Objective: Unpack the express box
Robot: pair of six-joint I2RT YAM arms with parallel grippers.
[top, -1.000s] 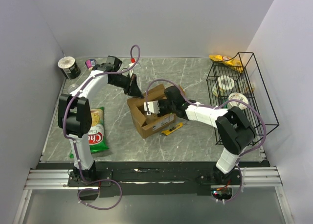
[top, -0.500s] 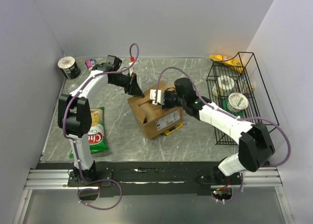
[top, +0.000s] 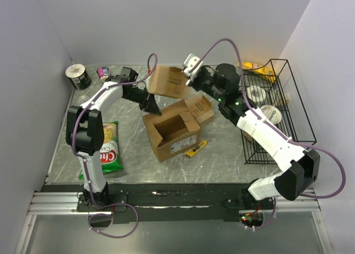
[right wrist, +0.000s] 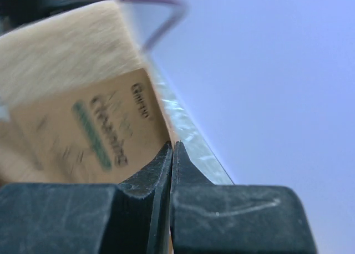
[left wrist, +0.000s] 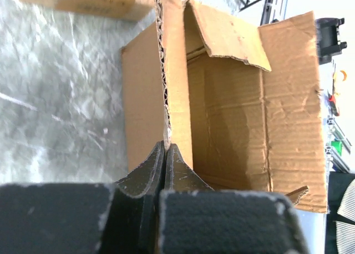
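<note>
The express box [top: 172,133] stands open at mid table with a white label on its front. In the left wrist view its inside [left wrist: 244,126] looks empty. My left gripper [top: 151,104] is shut on the box's back-left flap edge [left wrist: 166,98]. My right gripper [top: 187,79] is shut on the edge of a small brown box [top: 168,81] and holds it in the air behind the express box. The right wrist view shows green print on that box [right wrist: 83,110]. A second small brown box [top: 201,108] lies against the express box's far right side.
A yellow utility knife [top: 195,147] lies at the express box's front right. A chips bag [top: 108,148] lies at the left. A black wire rack [top: 272,110] with bowls stands at the right, with a yellow bag [top: 252,67] behind it. A can [top: 77,75] stands at the back left.
My right gripper has pulled the small brown box up out of the express box and carried it to the back. The express box tipped, then settled flat. My left gripper kept its hold.
</note>
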